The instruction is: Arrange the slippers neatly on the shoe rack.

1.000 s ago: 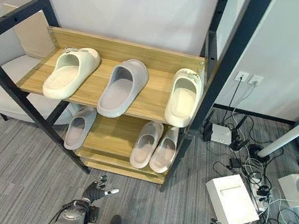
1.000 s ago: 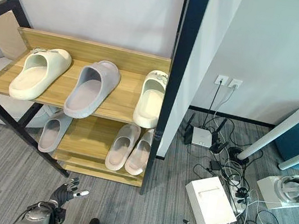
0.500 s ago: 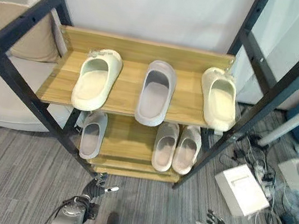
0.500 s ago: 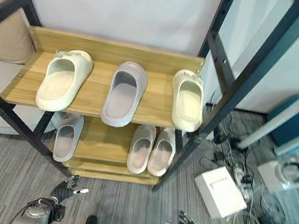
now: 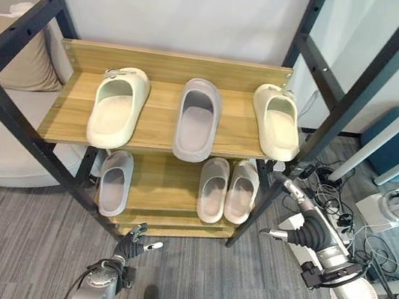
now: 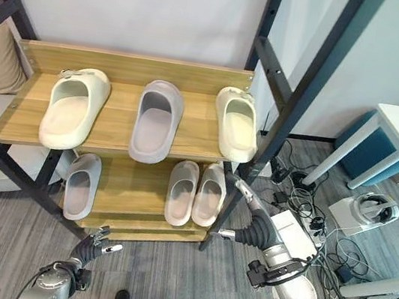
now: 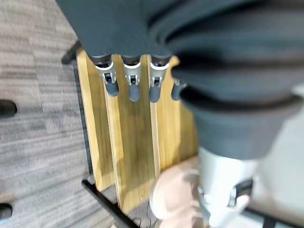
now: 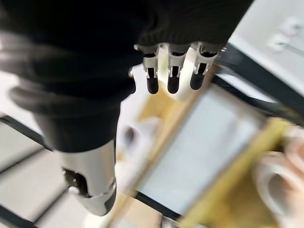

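slippers sit on the rack (image 5: 152, 136): three on the top shelf, a cream one (image 5: 117, 105) near its left edge, a grey one (image 5: 197, 119) mid-shelf, a cream one (image 5: 275, 120) at its right edge; three pale ones (image 5: 215, 189) below. your right hand (image 5: 297, 210), fingers straight, is just beside the front right post and could clip it or shove that overhanging edge slipper off. your left hand (image 5: 133, 244) hangs low, fingers relaxed.
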Robot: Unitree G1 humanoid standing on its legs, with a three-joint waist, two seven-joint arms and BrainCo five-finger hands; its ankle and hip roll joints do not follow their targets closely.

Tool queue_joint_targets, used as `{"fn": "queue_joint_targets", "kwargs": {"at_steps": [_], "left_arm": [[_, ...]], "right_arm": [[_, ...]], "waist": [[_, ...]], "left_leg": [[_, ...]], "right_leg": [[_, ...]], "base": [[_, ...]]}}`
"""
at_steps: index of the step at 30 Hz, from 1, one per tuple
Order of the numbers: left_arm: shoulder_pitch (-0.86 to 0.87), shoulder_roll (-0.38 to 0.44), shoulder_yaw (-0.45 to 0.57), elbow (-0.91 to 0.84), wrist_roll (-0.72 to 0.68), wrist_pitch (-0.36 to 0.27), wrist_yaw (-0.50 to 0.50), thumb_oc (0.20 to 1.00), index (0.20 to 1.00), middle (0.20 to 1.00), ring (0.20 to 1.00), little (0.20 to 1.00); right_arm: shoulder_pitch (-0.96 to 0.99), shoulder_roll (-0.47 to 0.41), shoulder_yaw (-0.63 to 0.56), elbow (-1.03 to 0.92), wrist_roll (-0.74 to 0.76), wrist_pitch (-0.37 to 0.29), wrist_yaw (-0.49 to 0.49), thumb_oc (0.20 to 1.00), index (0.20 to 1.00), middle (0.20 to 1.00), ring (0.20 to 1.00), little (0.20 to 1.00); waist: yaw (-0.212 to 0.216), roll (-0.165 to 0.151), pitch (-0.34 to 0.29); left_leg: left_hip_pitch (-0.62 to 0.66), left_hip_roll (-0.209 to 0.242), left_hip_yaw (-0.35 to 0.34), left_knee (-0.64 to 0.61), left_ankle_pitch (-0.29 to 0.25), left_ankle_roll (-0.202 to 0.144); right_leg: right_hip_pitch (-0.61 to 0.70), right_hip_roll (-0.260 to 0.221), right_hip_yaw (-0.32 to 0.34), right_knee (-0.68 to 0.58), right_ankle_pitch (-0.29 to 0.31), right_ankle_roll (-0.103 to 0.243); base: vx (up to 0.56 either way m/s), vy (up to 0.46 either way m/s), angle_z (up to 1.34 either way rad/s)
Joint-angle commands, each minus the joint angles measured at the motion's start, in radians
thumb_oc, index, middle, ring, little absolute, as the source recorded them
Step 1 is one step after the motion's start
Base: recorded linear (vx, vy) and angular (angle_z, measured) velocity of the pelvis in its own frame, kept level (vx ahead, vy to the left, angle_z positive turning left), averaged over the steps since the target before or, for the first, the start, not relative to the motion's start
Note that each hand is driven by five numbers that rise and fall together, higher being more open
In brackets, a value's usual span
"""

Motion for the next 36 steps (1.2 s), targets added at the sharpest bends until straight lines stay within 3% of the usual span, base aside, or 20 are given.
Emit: {"fn": "queue_joint_targets", "kwargs": {"at_steps": [1,5,6,9,15,21,25,33,36], "left_arm": [[-0.068,0.019,-0.02,0.016,0.021,-0.04,0.011,1.0,1.0,1.0,1.0,1.0],[-0.056,0.018,-0.059,-0.012,0.013,-0.032,0.006,1.0,1.0,1.0,1.0,1.0],[-0.053,0.023,-0.089,-0.019,0.0,-0.026,0.001,1.0,1.0,1.0,1.0,1.0],[-0.038,0.032,-0.127,-0.014,-0.042,-0.016,0.005,1.0,1.0,1.0,1.0,1.0],[-0.048,0.058,-0.141,0.015,-0.065,-0.015,0.02,1.0,1.0,1.0,1.0,1.0],[-0.087,0.069,-0.147,0.02,-0.076,-0.022,0.043,1.0,1.0,1.0,1.0,1.0],[-0.108,0.068,-0.122,0.023,-0.082,-0.023,0.071,1.0,1.0,1.0,1.0,1.0],[-0.106,0.063,-0.114,0.028,-0.081,-0.026,0.096,1.0,1.0,1.0,1.0,1.0],[-0.106,0.064,-0.13,0.027,-0.085,-0.03,0.1,1.0,1.0,1.0,1.0,1.0]], "right_arm": [[-0.129,-0.011,-0.023,-0.011,0.131,-0.067,-0.009,1.0,1.0,1.0,1.0,1.0],[-0.366,-0.001,0.037,0.105,0.12,-0.051,-0.104,1.0,1.0,1.0,1.0,1.0],[-0.54,0.0,0.103,0.239,0.075,-0.021,-0.172,1.0,1.0,1.0,1.0,1.0],[-0.826,0.029,0.199,0.54,0.064,0.038,-0.289,1.0,1.0,1.0,1.0,1.0],[-1.094,0.049,0.232,0.805,0.06,0.077,-0.387,1.0,1.0,1.0,1.0,1.0],[-1.219,0.068,0.256,0.948,0.023,0.111,-0.429,1.0,1.0,1.0,1.0,1.0],[-1.199,0.085,0.257,0.937,-0.07,0.156,-0.448,1.0,1.0,1.0,1.0,1.0],[-1.176,0.133,0.269,1.027,-0.077,0.177,-0.441,1.0,1.0,1.0,1.0,1.0],[-1.233,0.154,0.287,1.164,-0.059,0.186,-0.439,1.0,1.0,1.0,1.0,1.0]], "waist": [[0.018,0.012,-0.03],[0.05,0.012,-0.047],[0.081,0.006,-0.052],[0.151,-0.019,-0.042],[0.209,-0.047,-0.018],[0.23,-0.064,0.003],[0.225,-0.072,0.02],[0.213,-0.066,0.033],[0.215,-0.063,0.037]], "left_leg": [[0.049,0.041,-0.078,0.003,-0.059,-0.038],[0.058,0.039,-0.089,0.003,-0.064,-0.036],[0.058,0.036,-0.099,0.003,-0.066,-0.034],[0.04,0.027,-0.122,0.008,-0.069,-0.026],[-0.006,0.014,-0.145,0.028,-0.074,-0.017],[-0.06,0.002,-0.159,0.052,-0.076,-0.014],[-0.08,-0.002,-0.16,0.059,-0.079,-0.008],[-0.075,-0.002,-0.153,0.053,-0.077,-0.007],[-0.079,-0.002,-0.154,0.051,-0.075,-0.007]], "right_leg": [[0.029,-0.047,0.012,0.006,-0.04,0.08],[0.046,-0.046,0.005,0.003,-0.041,0.077],[0.053,-0.046,-0.001,0.001,-0.042,0.076],[0.056,-0.051,-0.017,0.001,-0.036,0.077],[0.044,-0.058,-0.029,0.001,-0.02,0.082],[0.017,-0.067,-0.041,0.001,0.01,0.087],[-0.002,-0.071,-0.033,0.003,0.037,0.092],[-0.014,-0.07,-0.026,0.002,0.023,0.088],[-0.019,-0.07,-0.029,0.001,0.016,0.085]], "base": [[0.05,-0.021,-0.01],[0.05,0.0,0.05],[0.06,0.018,0.19],[0.02,0.018,0.21],[-0.01,0.026,0.23],[-0.02,0.029,0.04],[-0.02,0.042,0.04],[0.0,0.025,-0.04],[-0.02,0.004,0.0]]}}
